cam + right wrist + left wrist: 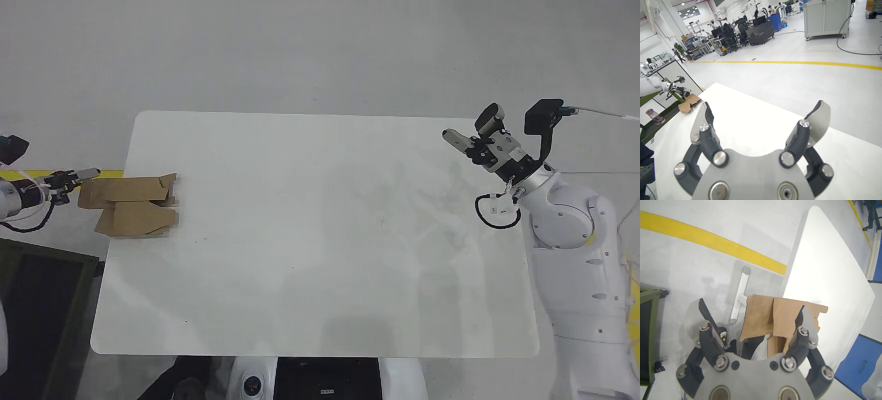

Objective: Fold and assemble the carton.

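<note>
A flattened brown carton (135, 205) lies at the table's left edge, partly hanging over it. My left gripper (82, 178) is just off that edge, at the carton's outer end. In the left wrist view the left gripper (753, 313) is open, and the carton (762, 317) reaches in between its fingers, close to one finger (804, 317). My right gripper (478, 138) hovers open over the table's far right corner with nothing in it. The right wrist view has the right gripper (762, 108) wide open, with the carton (690, 104) and the left gripper (680, 89) far off across the table.
The white table (330, 250) is bare apart from the carton. A dark green cart (40, 300) stands on the floor beside the table's left edge, with a pink bottle (654, 115) on it. A white table leg (740, 294) runs below the carton.
</note>
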Controlling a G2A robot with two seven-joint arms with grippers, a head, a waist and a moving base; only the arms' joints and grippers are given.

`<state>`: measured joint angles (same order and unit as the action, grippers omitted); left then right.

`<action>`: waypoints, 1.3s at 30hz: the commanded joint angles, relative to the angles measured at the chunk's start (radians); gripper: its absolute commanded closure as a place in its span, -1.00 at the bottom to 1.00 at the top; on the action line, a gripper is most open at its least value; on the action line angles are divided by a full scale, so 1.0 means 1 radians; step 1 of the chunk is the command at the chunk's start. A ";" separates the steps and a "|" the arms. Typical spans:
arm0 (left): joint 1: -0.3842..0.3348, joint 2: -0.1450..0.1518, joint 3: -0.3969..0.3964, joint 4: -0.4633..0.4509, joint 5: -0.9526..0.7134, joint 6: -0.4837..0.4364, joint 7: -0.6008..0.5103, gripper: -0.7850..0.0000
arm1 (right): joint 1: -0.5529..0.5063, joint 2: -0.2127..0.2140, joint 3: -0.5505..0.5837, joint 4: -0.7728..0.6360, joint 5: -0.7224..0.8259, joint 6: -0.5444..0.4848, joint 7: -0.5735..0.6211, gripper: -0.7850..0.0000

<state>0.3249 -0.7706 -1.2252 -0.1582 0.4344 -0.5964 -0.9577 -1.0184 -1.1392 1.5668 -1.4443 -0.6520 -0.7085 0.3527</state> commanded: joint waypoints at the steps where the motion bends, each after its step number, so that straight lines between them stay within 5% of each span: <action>1: 0.016 -0.002 0.001 -0.010 -0.006 0.016 -0.012 -1.00 | 0.000 0.000 0.000 0.000 0.000 0.000 0.000 -1.00; 5: 0.038 -0.008 -0.002 -0.020 -0.032 0.041 -0.034 -1.00 | 0.000 0.000 0.000 0.000 0.000 0.000 0.000 -1.00; 6: 0.043 -0.009 -0.004 -0.022 -0.041 0.044 -0.041 -0.71 | 0.000 0.000 0.000 0.000 0.000 0.000 0.000 -1.00; 7: 0.048 -0.010 -0.003 -0.025 -0.042 0.045 -0.045 -0.01 | 0.000 0.000 0.000 0.000 0.000 0.000 0.000 -1.00; 10: 0.055 -0.012 -0.006 -0.025 -0.059 0.058 -0.058 1.00 | 0.000 0.000 0.000 0.000 0.000 0.000 0.000 -1.00; 28: 0.038 0.007 -0.105 -0.034 -0.322 0.022 -0.281 1.00 | 0.000 0.000 0.000 0.000 0.000 0.000 0.000 -1.00; 39: 0.062 0.017 -0.144 -0.196 -0.564 0.062 -0.329 1.00 | 0.000 0.000 0.000 0.000 0.000 0.000 0.000 -1.00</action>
<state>0.3834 -0.7538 -1.3673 -0.3328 -0.0929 -0.5427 -1.2779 -1.0184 -1.1392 1.5668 -1.4443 -0.6520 -0.7085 0.3527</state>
